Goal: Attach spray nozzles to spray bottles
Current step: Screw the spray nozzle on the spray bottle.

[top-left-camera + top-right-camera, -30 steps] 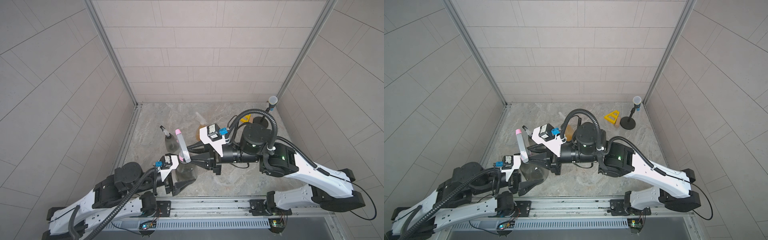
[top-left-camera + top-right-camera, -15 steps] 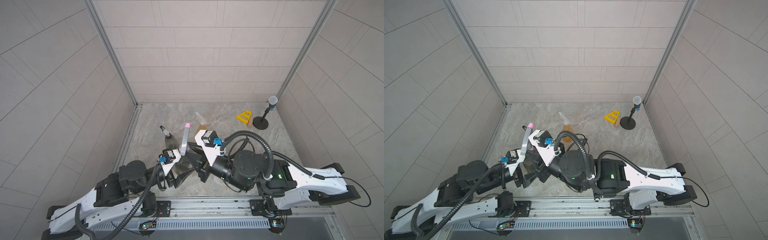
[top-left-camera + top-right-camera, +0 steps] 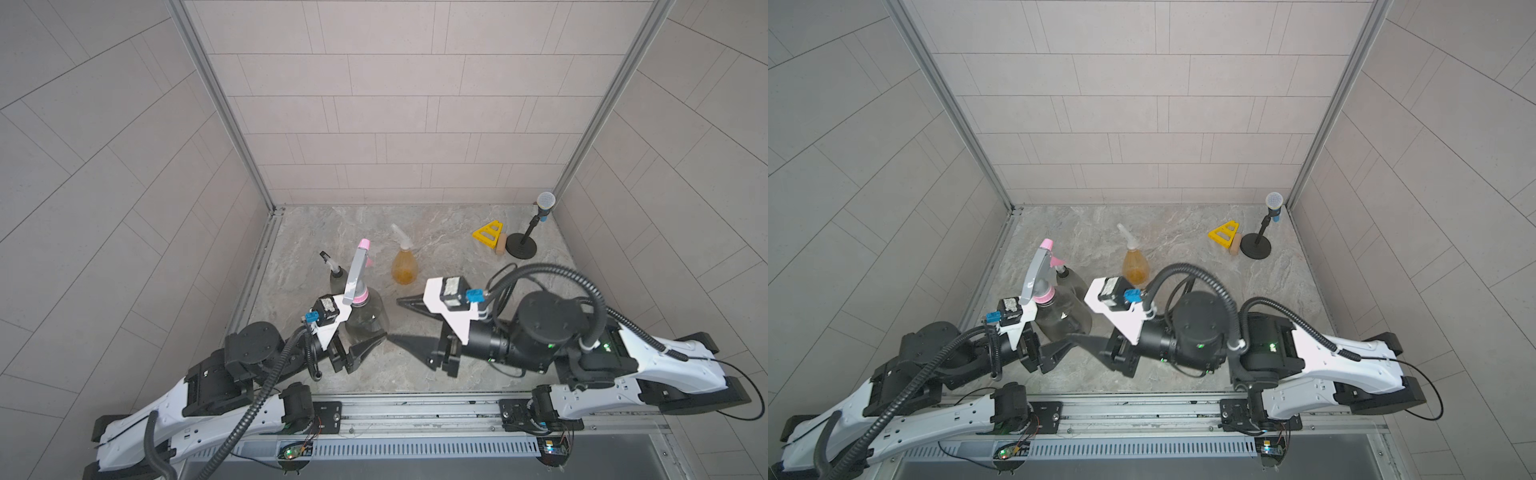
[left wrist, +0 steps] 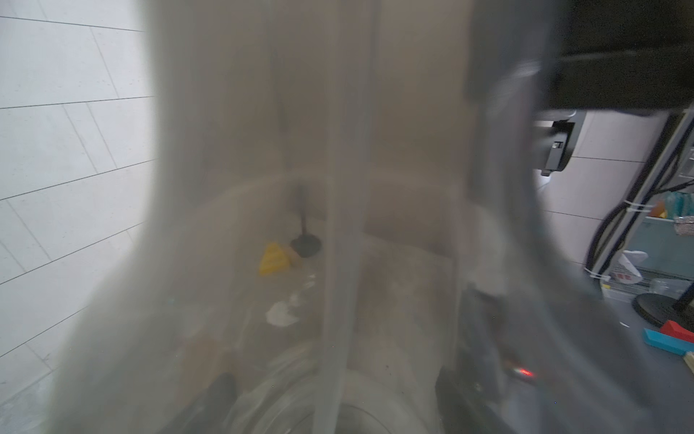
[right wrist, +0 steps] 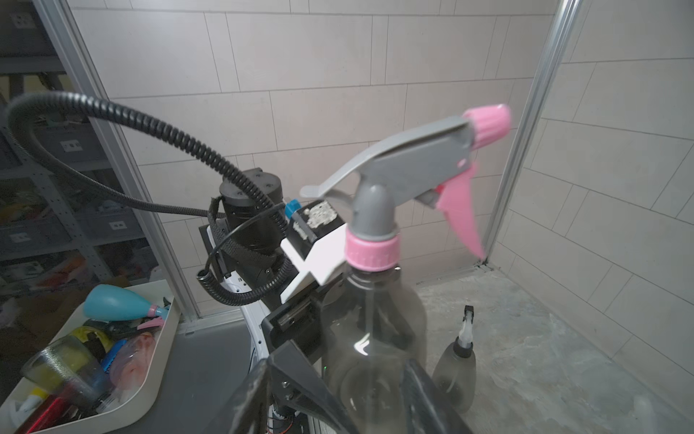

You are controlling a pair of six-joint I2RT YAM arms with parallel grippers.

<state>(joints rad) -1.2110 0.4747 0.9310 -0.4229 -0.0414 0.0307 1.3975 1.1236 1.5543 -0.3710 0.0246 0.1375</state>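
We're gripping the bottle in the left gripper, centre-left in a top view, neck upright and nozzle seemingly seated. The right gripper is sitting wide and empty just right of it, so the left arm is nearer.

Bare worktop lies open between the amber bottle and the yellow triangle, and along the back wall. By the left wall the large smoky bottle, clamped in the left gripper, is just in front of the small smoky bottle, with a slim gap to the amber one. The right gripper, jaws apart, fills the front middle just beside the large smoky bottle; the microphone stand blocks the back right corner.
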